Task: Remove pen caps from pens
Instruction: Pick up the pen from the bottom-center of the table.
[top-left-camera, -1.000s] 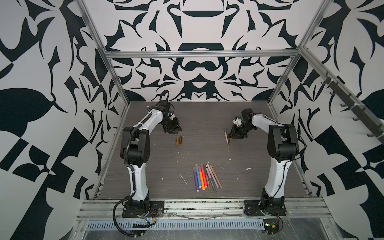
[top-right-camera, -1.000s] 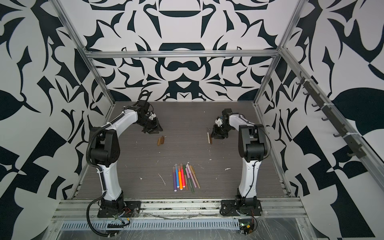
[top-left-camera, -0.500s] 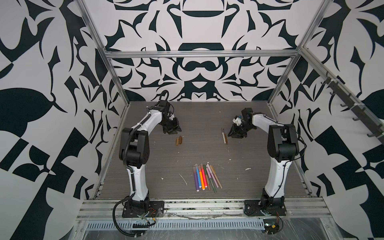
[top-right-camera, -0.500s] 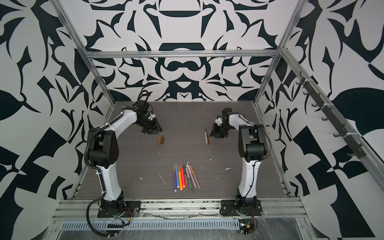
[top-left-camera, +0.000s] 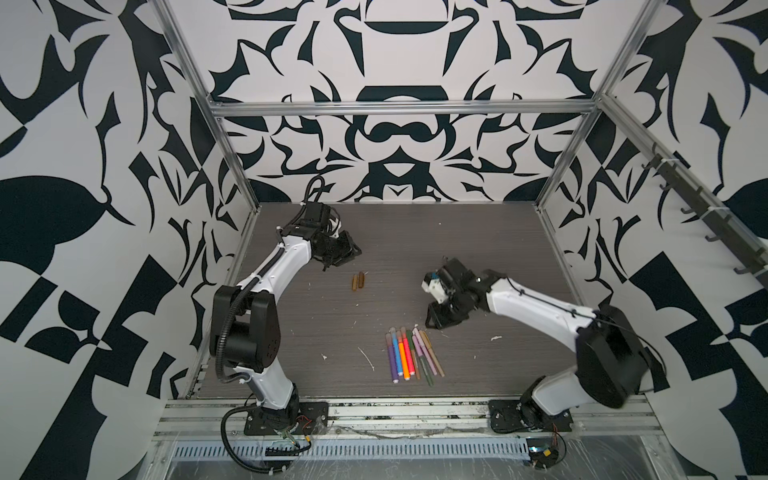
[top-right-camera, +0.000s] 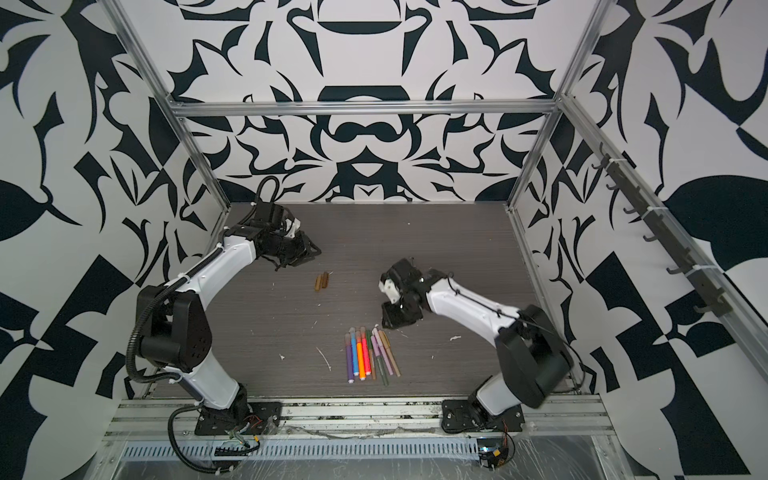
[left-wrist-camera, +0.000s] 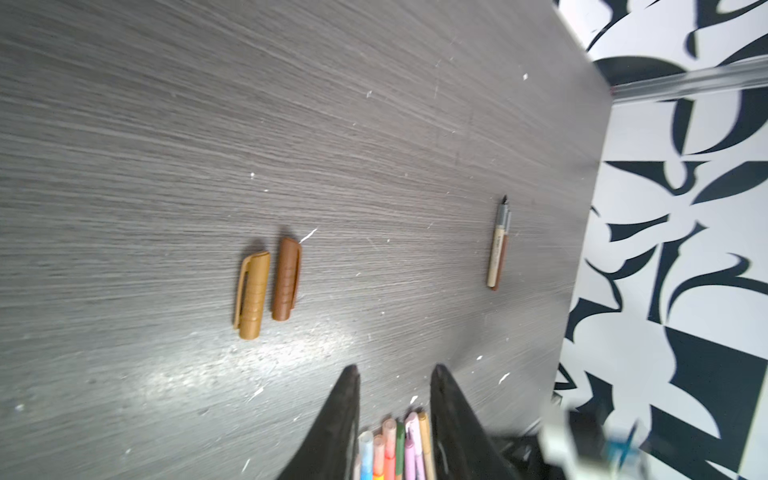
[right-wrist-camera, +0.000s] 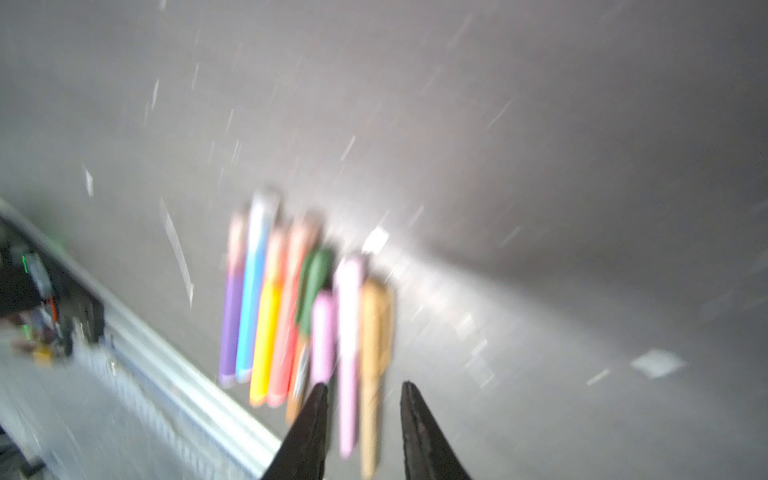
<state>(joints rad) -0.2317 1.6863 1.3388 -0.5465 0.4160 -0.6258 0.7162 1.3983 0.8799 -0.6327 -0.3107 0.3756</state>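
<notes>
Two loose caps (left-wrist-camera: 286, 278) down on the surface, two bare pens (left-wrist-camera: 496, 253) lying together away from them, and in the bunch of capped pens (top-left-camera: 404, 353) I make it eight, four thick and four thin, though they overlap, so roughly.

White shells on left arm (top-left-camera: 291, 257) and right arm (top-left-camera: 532, 309), bulky black joints. Black ribbed hose (top-left-camera: 217, 336) along left, thin black cable (top-left-camera: 548, 302) along right. Black bolted base plates (top-left-camera: 311, 415). Left pincer (left-wrist-camera: 392, 370), right pincer (right-wrist-camera: 363, 388): black tapered fingers.
</notes>
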